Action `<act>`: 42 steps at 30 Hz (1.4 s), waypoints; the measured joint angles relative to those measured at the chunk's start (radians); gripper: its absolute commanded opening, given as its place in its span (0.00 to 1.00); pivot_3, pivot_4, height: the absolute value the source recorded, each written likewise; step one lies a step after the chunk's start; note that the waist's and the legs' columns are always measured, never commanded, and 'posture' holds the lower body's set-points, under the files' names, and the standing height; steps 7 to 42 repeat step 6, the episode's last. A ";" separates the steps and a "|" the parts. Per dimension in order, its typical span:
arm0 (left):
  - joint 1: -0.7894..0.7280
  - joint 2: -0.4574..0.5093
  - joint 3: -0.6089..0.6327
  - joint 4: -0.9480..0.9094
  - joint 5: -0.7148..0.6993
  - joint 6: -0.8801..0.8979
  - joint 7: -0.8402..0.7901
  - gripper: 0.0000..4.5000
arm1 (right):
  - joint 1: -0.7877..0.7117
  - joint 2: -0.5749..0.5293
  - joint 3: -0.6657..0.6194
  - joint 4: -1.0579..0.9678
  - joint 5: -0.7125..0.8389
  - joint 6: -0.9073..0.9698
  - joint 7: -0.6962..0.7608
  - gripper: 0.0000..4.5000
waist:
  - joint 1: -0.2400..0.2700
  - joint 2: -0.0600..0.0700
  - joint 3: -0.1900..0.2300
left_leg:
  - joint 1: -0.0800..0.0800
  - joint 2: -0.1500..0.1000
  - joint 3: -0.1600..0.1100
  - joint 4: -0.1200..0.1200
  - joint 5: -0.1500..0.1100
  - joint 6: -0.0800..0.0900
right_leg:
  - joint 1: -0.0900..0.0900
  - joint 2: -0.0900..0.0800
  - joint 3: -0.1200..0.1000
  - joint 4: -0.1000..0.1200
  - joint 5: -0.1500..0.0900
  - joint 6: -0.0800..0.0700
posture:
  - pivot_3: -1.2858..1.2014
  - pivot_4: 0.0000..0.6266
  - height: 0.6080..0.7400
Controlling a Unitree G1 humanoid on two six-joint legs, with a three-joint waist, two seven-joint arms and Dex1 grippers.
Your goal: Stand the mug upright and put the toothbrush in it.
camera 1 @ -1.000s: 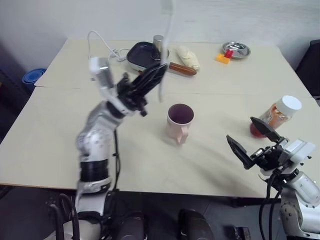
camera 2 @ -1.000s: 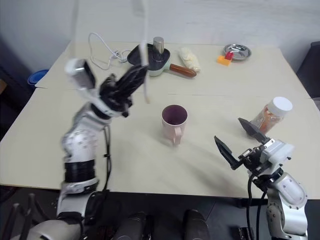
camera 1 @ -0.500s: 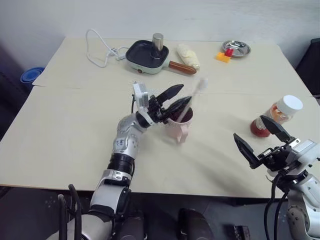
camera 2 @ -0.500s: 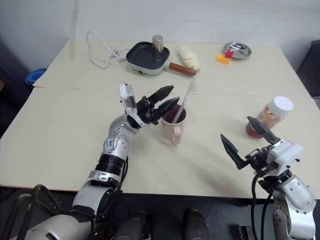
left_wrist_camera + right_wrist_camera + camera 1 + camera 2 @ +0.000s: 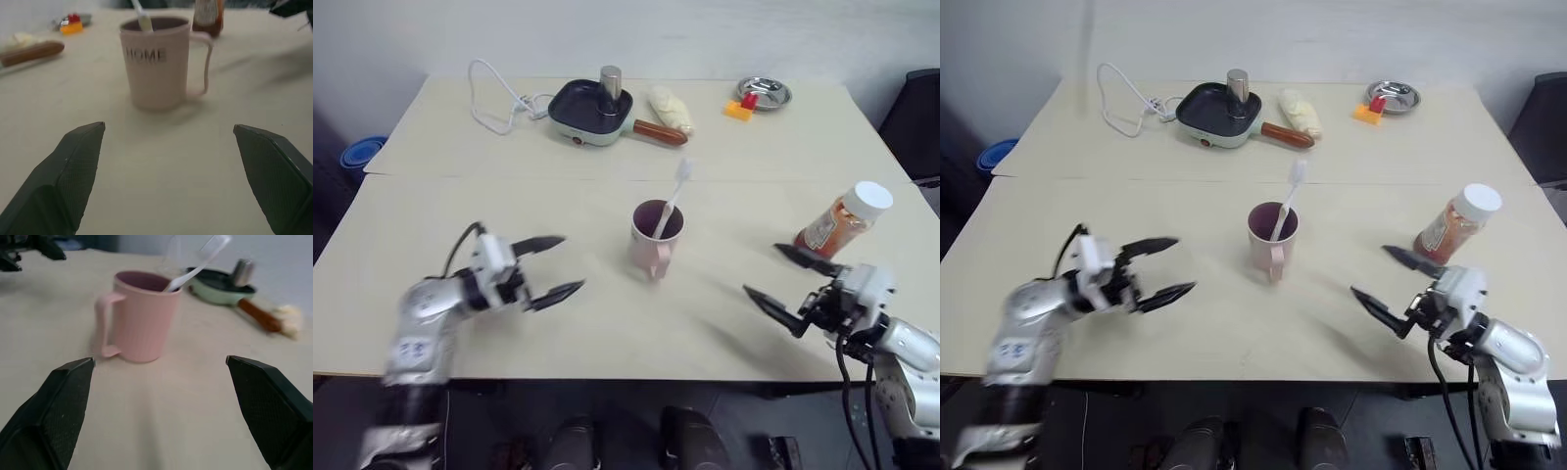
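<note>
Left arm: the left gripper (image 5: 551, 266) hangs low over the table at the lower left of the head view, fingers pointing toward the centre, jaws spread wide and holding nothing.
Right arm: the right gripper (image 5: 781, 279) sits at the lower right of the frame, fingers aimed toward the middle, jaws wide apart and empty, near the sauce bottle (image 5: 833, 221).
Mug: the pale pink mug (image 5: 653, 238) stands upright at the centre of the frame, handle toward the near edge; the left wrist view shows "HOME" on its side.
Toothbrush: the white toothbrush (image 5: 673, 198) stands inside the mug, leaning against the rim with its head tilted to the upper right.
Since earlier: half a second ago the left gripper was at the mug's rim with the toothbrush at its fingers; it has since let go, opened fully and swung away to the lower left, well apart from the mug. The right gripper has stayed open and dropped slightly.
Table: a cream tabletop (image 5: 440, 225), with a seam running across the frame behind the mug.
Far side: a pale green electric pan (image 5: 591, 107) with a brown handle, a white power cord (image 5: 495, 91) at the upper left, and a small metal dish (image 5: 766, 94) with a yellow block (image 5: 736, 111) beside it at the upper right.
Room: a plain pale wall runs behind the table, and a blue object (image 5: 358, 154) lies on the floor at the left edge.
</note>
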 measured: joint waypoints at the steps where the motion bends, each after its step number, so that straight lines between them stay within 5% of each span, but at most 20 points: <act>1: 0.032 0.023 0.026 -0.002 0.007 -0.005 0.006 0.99 | -0.033 -0.002 0.013 0.037 -0.001 -0.003 0.032 1.00 | -0.001 0.000 0.000 | 0.000 0.000 0.000 0.000 0.000 0.000 | 0.000 -0.001 0.000 -0.001 0.000 0.000 | 0.52 0.24 1.00; 6: 0.205 0.044 0.154 -0.014 0.056 -0.035 0.099 0.99 | -0.107 -0.004 0.030 0.191 -0.034 -0.056 0.133 1.00 | -0.003 0.000 0.000 | 0.000 0.001 -0.001 -0.001 -0.001 -0.001 | 0.000 -0.006 -0.002 0.001 0.000 -0.001 | 0.52 0.24 1.00; 42: 0.205 0.044 0.154 -0.014 0.056 -0.035 0.099 0.99 | -0.107 -0.004 0.030 0.191 -0.034 -0.056 0.133 1.00 | -0.003 0.000 0.000 | 0.000 0.001 -0.001 -0.001 -0.001 -0.001 | 0.000 -0.006 -0.002 0.001 0.000 -0.001 | 0.52 0.24 1.00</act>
